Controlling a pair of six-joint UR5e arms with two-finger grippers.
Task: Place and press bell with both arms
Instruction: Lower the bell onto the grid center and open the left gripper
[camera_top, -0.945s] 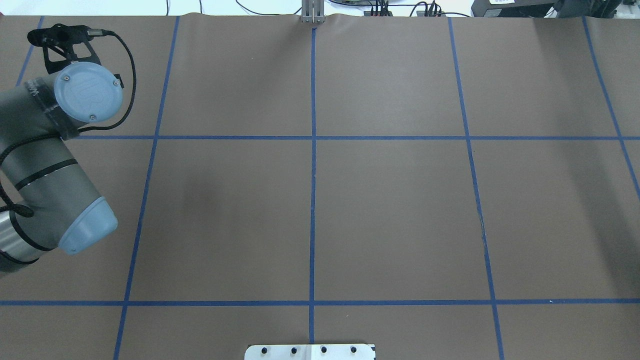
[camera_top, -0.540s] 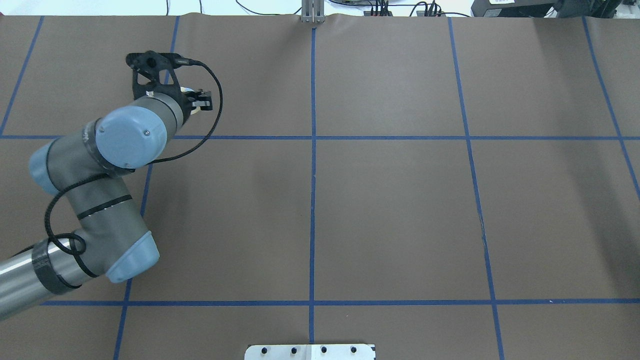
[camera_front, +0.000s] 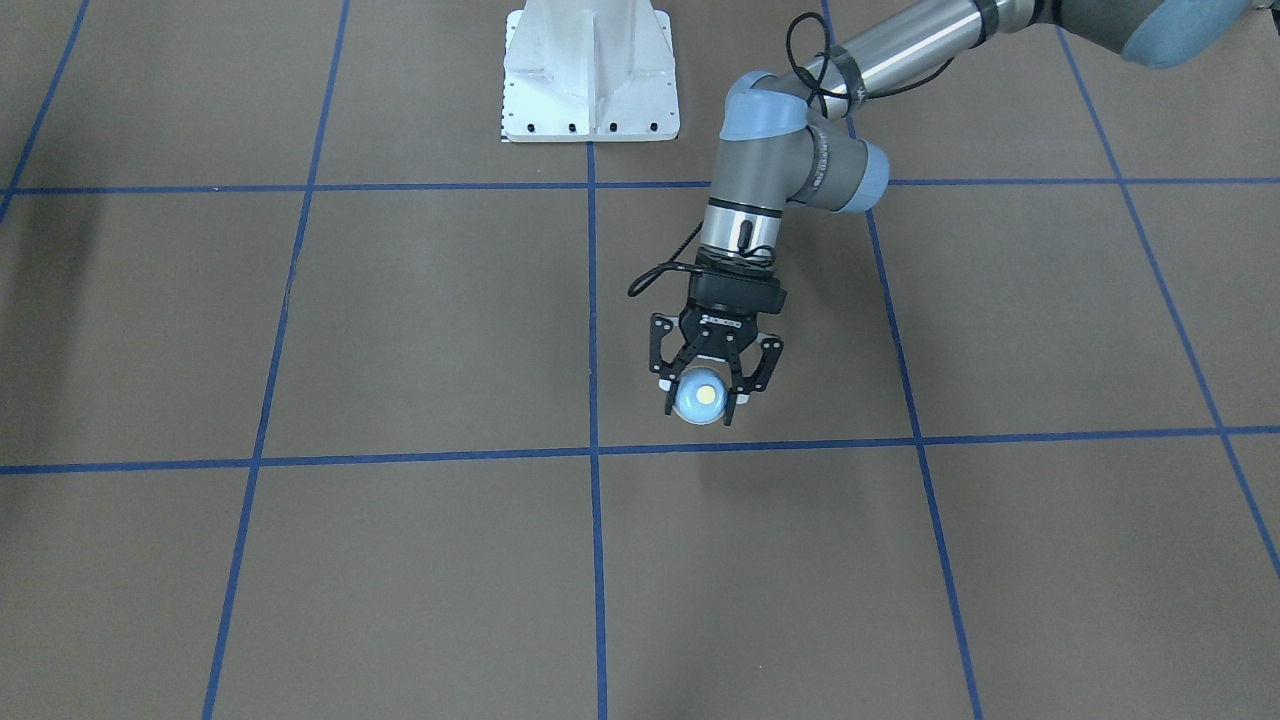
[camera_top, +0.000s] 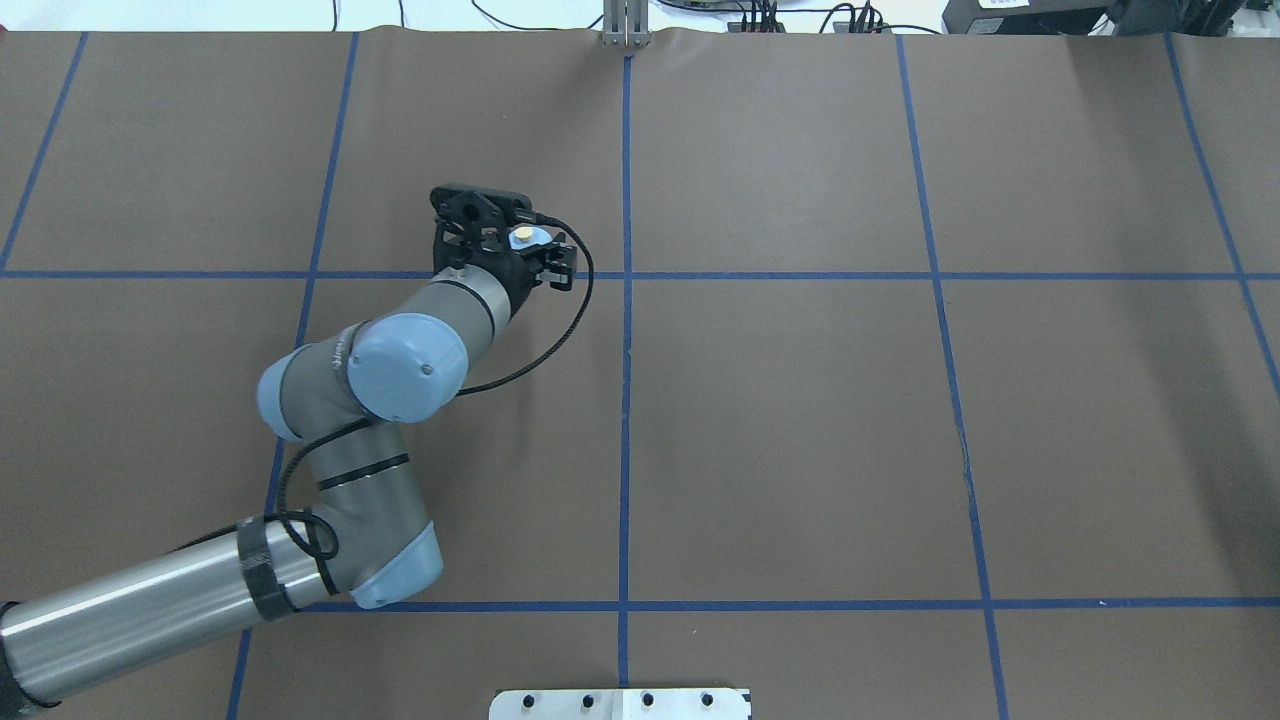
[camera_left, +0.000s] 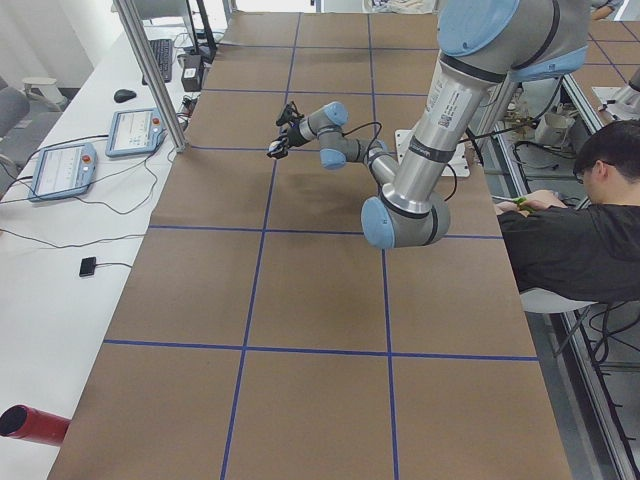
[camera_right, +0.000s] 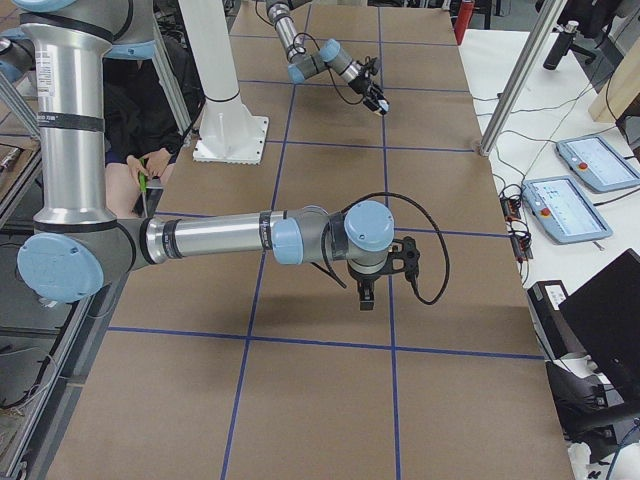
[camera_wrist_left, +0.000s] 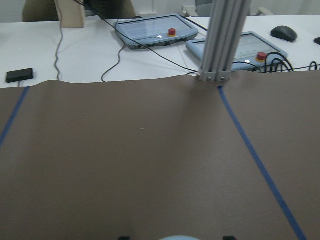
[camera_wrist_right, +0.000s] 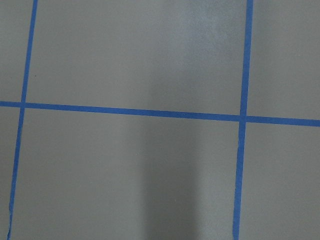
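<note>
Little of the bell shows overhead inside the left claw.

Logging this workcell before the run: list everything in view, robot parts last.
Desk bell: one, light blue with cream button, gripped in the left tool.
Table: one, brown with blue tape grid.
Pedestal: one, white, at the robot's base.
Teach pendants: two, grey-blue, on the white bench beyond the table.
Computer mouse: one, black, same bench.
Cylinder: one, red, bench's end.
Aluminium post: one, silver, table's far edge.
Person: one, dark top, seated behind robot.
Left arm: one, silver-grey; left tool shut on the bell.
Right arm: one, silver-grey; right tool over the table, state unclear.
</note>
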